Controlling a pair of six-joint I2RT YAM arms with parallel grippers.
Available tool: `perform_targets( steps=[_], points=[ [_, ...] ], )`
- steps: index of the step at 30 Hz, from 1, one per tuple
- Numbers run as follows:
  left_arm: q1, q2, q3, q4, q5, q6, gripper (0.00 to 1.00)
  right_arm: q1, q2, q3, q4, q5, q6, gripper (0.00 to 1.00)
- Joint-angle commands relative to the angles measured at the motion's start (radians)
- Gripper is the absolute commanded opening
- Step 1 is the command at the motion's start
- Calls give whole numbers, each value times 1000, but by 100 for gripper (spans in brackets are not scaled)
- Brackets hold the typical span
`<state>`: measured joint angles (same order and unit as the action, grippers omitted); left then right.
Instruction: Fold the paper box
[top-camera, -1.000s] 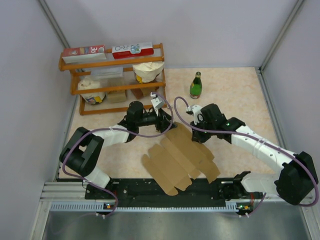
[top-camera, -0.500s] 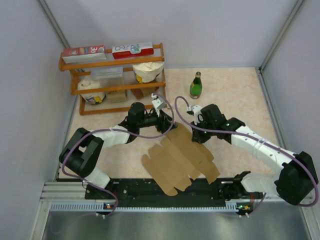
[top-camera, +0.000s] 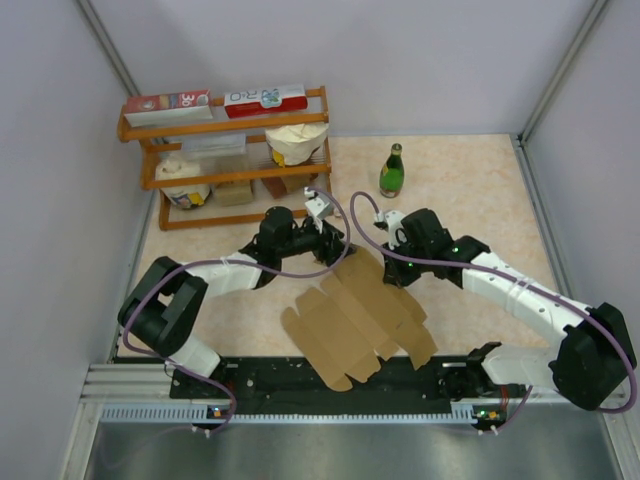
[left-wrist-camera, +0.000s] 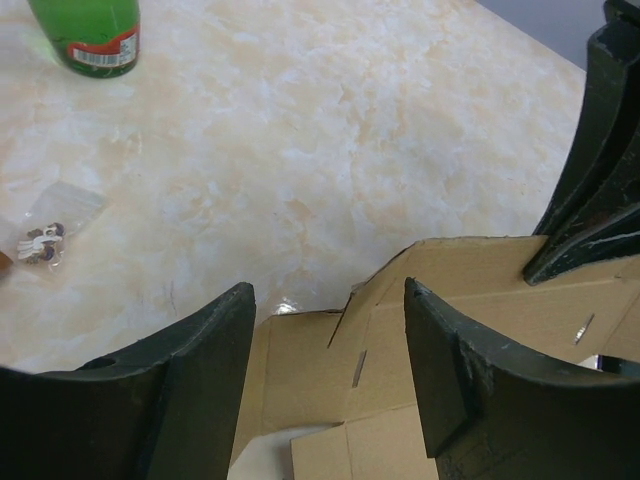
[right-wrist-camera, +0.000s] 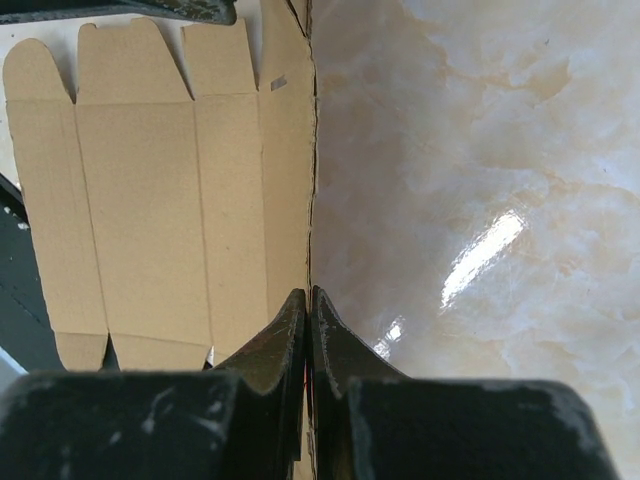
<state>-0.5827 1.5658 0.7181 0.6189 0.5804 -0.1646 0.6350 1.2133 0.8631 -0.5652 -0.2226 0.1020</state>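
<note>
The paper box (top-camera: 355, 315) is a flat brown die-cut sheet with flaps and creases, held tilted above the table near the arm bases. My right gripper (top-camera: 391, 268) holds its far right edge. In the right wrist view the sheet (right-wrist-camera: 150, 180) runs straight into the shut right gripper (right-wrist-camera: 308, 292), whose jaws pinch that edge. My left gripper (top-camera: 334, 246) hovers at the sheet's far corner. In the left wrist view this open left gripper (left-wrist-camera: 328, 290) has the sheet's corner flaps (left-wrist-camera: 470, 290) below and between its fingers, touching nothing. The right gripper's dark fingers (left-wrist-camera: 590, 180) show at the right.
A wooden shelf (top-camera: 230, 160) with cartons and bags stands at the back left. A green bottle (top-camera: 392, 170) stands behind the grippers, also seen as the bottle (left-wrist-camera: 90, 35) in the left wrist view. A small clear bag (left-wrist-camera: 45, 240) lies on the marble-patterned table. Grey walls enclose the sides.
My left gripper has crept a little to the right along the sheet's far corner. The right gripper and the sheet have hardly moved.
</note>
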Motion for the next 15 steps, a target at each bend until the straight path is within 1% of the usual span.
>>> perform_targets(
  steps=[1,7,10,15],
  points=[
    [-11,-26,4,15,-70,22,66,15,-9,2,39,-11,8,0],
    [-9,16,38,4,-16,102,66,14,-8,5,39,-41,-10,0],
    [-3,48,81,-21,47,132,66,15,-12,4,39,-53,-13,0],
    [4,92,130,-34,148,129,65,14,-24,-4,39,-61,-16,0]
  ],
)
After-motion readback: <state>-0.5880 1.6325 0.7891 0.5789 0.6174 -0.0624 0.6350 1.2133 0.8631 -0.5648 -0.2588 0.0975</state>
